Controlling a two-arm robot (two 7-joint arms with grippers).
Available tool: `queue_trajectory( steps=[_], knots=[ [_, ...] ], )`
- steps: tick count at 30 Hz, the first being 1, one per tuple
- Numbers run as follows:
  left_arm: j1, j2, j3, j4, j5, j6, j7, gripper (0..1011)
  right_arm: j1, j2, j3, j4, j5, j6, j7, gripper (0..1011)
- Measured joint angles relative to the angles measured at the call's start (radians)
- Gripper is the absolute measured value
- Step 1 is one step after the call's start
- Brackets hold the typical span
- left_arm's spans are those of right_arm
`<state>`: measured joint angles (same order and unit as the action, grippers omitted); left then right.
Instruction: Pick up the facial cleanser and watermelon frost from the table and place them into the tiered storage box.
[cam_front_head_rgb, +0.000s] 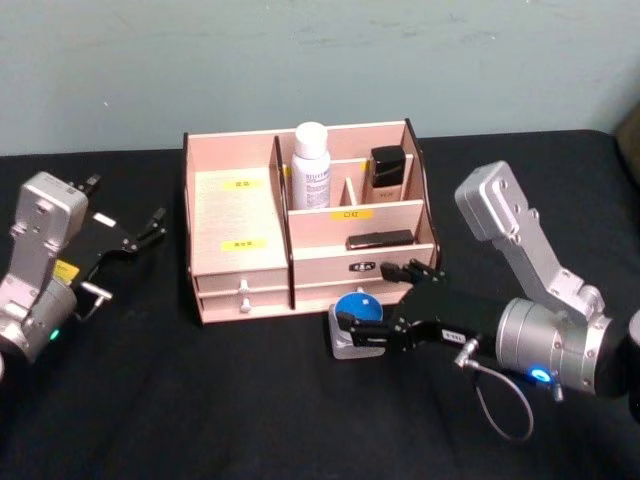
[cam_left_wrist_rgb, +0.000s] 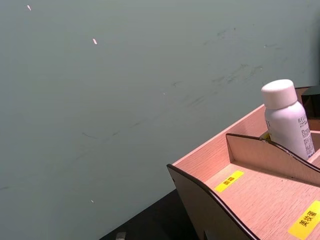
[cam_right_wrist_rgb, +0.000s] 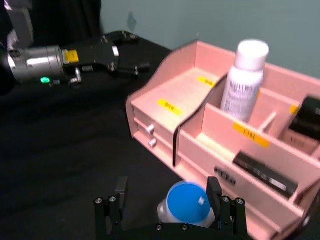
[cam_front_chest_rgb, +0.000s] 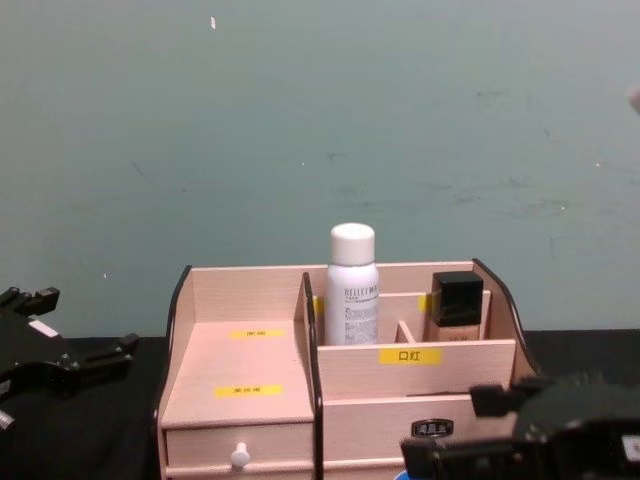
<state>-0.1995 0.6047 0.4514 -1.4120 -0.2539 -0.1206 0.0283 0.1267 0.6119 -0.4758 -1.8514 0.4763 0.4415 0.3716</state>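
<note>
Our right gripper (cam_right_wrist_rgb: 167, 186) straddles the jar (cam_front_head_rgb: 358, 308), jaws apart, on the table (cam_front_head_rgb: 200, 400) at the box's (cam_front_head_rgb: 330, 262) 6 o'clock. The cleanser (cam_front_head_rgb: 311, 165) stands inside. Our left gripper (cam_front_head_rgb: 158, 226) idles spread at 9 o'clock.

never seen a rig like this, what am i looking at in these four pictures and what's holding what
It is a robot with two arms at a black table, each ending in a two-fingered claw. One picture comes from a camera on its head looking down, one from its chest looking across, one from each wrist. On the table stands a stepped wooden storage box. A tall white facial cleanser bottle stands in a back compartment, a small beige bottle beside it in another, and a flat black item lies lower down. In front of the box sits the watermelon frost, a squat jar with a blue lid. The right claw is open with a finger on either side of it. The left claw sits open left of the box, holding nothing.
</note>
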Motion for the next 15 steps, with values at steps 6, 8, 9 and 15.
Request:
queue_trajectory(
  steps=[6, 8, 9, 15],
  knots=[
    [0.0, 0.0, 0.0, 0.0, 0.0, 0.0, 0.0, 1009, -0.035, 0.003, 0.005, 0.004, 0.0, 0.012, -0.022, 1000],
    [0.0, 0.0, 0.0, 0.0, 0.0, 0.0, 0.0, 1010, -0.039, 0.001, 0.005, 0.011, -0.004, 0.015, -0.026, 1000],
    [0.0, 0.0, 0.0, 0.0, 0.0, 0.0, 0.0, 1010, -0.039, 0.0, 0.005, 0.013, -0.006, 0.016, -0.026, 1000],
    [0.0, 0.0, 0.0, 0.0, 0.0, 0.0, 0.0, 1010, -0.032, -0.012, -0.002, 0.042, -0.023, 0.022, -0.025, 1000]
  ],
)
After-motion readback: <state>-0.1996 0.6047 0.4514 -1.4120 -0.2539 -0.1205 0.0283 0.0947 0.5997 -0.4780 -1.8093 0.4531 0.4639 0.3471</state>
